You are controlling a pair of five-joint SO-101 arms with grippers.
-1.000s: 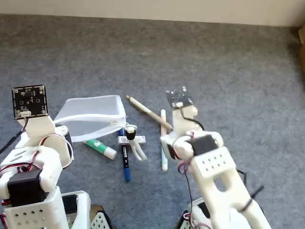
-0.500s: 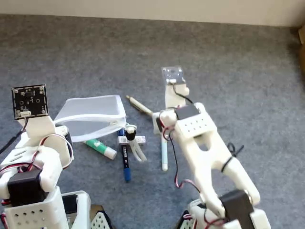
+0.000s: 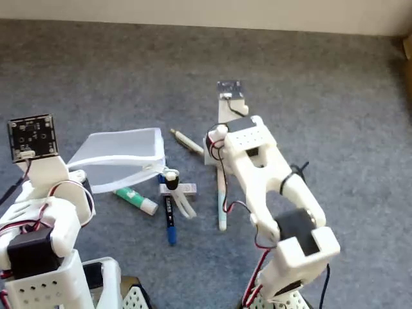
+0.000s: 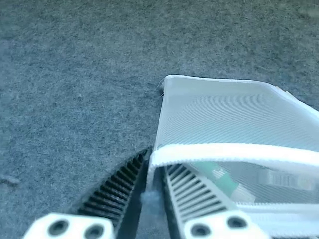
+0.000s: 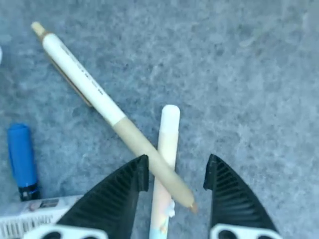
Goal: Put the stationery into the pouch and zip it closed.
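Between the jaws of the right gripper (image 5: 178, 159), spread wide and holding nothing, two pens cross right at the mouth! On top is the beige pen (image 5: 99, 99). Its writing tip sits inside the gap, and its long axis slants off ahead and out past one jaw, clicker end farthest away. Under it lies the white pen (image 5: 168, 129), and that one runs nearly straight along the gap, its rounded end poking out just ahead of the fingertips.

That's the whole story for the grab, I'd say. A squeeze here closes square across the white pen but catches the beige one on a slant, and could well pinch both together. A small twist of the wrist looks wise if the beige pen is the target.

Just outside the jaw on the slanting side, a blue marker (image 5: 22, 154) lies on the grey carpet (image 5: 259, 74), near but touching neither pen. Farther out on that same side, the pouch (image 3: 122, 158) sits with its mouth gaping toward the stationery. A green glue stick (image 3: 135, 198) lies just beside its lower edge.

Farthest off, the left gripper (image 4: 155, 164) is closed narrow on the pouch's white zipper band at the corner, propping it open. So the right arm is plainly the nearer one for these pens. Nothing looks bagged yet, and the zip is undone.
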